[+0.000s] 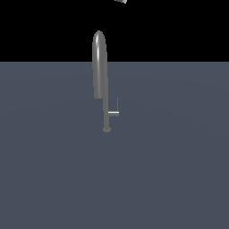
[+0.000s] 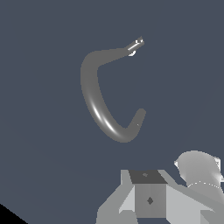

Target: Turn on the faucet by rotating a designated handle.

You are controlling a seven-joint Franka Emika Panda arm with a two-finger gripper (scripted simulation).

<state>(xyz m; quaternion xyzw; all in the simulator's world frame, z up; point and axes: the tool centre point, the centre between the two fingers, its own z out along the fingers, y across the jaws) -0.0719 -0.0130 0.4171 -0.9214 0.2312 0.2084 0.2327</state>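
The faucet (image 1: pixel 100 67) stood alone on a flat slate-grey floor (image 1: pixel 179 170), a little toward the exterior view's left of centre, its small round base resting on the floor and its thin post rising into a thick arched spout whose top showed against the black background. The handle (image 1: pixel 114 112) sat low on the post, just above the base: a short pale stub stuck out toward the exterior view's right, and a thin rod stood upright from its far end. Nothing else lay on the floor near the tap, and nothing stood between the handle and the open space around it. At the very top edge of the exterior view a small pale grey scrap (image 1: pixel 120 1) showed, too little of it to tell what it was. In the wrist view the faucet (image 2: pixel 94 96) appeared from high above as a curved hook, with the handle (image 2: pixel 135 44) a tiny pale tip at one end. Grey parts of the gripper (image 2: pixel 151 197) filled the near edge of that view, well apart from the tap; it could not be told whether its fingers were spread or closed.
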